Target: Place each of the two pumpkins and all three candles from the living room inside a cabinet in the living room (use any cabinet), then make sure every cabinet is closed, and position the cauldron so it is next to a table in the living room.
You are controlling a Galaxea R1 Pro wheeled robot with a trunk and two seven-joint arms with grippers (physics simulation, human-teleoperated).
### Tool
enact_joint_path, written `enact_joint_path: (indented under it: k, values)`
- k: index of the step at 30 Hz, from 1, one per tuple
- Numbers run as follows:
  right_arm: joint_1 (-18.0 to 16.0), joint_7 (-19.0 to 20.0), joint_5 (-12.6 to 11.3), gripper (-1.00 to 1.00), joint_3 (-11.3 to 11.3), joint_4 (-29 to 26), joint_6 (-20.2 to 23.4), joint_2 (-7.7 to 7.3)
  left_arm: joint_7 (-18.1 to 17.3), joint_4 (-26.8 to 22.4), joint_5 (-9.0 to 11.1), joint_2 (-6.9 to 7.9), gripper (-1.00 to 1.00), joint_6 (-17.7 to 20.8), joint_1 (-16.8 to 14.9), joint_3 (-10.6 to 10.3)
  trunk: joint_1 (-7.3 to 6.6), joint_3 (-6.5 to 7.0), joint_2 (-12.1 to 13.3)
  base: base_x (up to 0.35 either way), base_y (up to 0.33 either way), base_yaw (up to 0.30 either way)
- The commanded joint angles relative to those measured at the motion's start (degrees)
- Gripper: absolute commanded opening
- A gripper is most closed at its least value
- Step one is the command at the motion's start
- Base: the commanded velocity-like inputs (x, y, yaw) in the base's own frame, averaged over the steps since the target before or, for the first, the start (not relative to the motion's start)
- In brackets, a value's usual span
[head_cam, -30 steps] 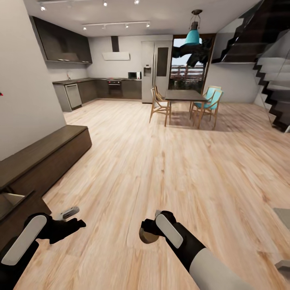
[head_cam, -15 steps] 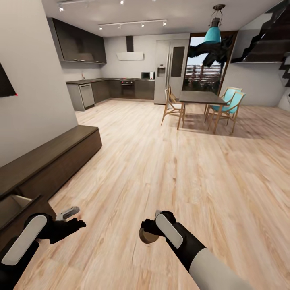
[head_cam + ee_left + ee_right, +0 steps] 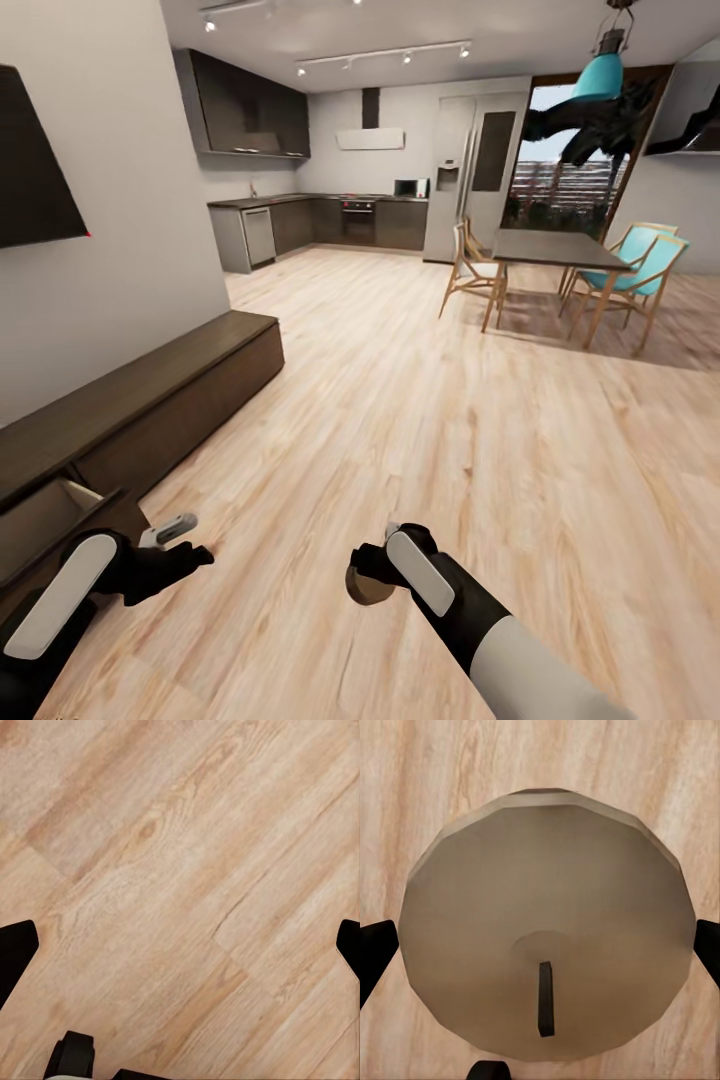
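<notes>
Right now candle (image 3: 544,930) sits clamped between right gripper (image 3: 368,578) fingers, wick end facing wrist camera, above plank floor (image 3: 450,430); in head view at 6 o'clock, low centre. Left gripper (image 3: 185,540) at 8 o'clock, fingers spread wide, nothing between them, bare planks beneath. Cabinet (image 3: 140,400) runs along wall from 8 to 10 o'clock, its pull-out compartment (image 3: 45,515) open just beside left arm. Dining table (image 3: 550,250) with chairs at 1 o'clock; kitchen units (image 3: 330,220) at 12.
</notes>
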Motion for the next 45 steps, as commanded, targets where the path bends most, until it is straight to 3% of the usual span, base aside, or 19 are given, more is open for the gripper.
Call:
enact_joint_path:
  k: [1,19,26,45]
  values:
    - [-0.05,-0.46,-0.47,-1.0,0.12,-0.08,-0.02,-0.03,0.6,-0.05,0.52,0.03,1.0,0.03,-0.04,-0.09,0.02,-0.05,-0.03,0.223,-0.207,0.283]
    - [-0.05,-0.47,-0.39,-1.0,0.12,-0.02,-0.02,0.05,0.6,-0.14,0.52,-0.01,1.0,0.03,-0.01,-0.17,0.02,-0.05,-0.03,0.033,-0.11,0.283]
    - [-0.05,-0.47,-0.39,-1.0,0.17,-0.02,-0.02,0.13,0.77,-0.14,0.52,-0.01,1.0,-0.05,-0.04,-1.91,0.02,-0.05,-0.03,0.0,-0.114,0.283]
    - [-0.05,-0.55,-0.31,-1.0,0.21,-0.02,-0.02,0.23,0.64,-0.14,0.52,-0.01,1.0,-0.06,-0.04,-2.09,0.02,-0.05,-0.03,0.0,-0.085,0.283]
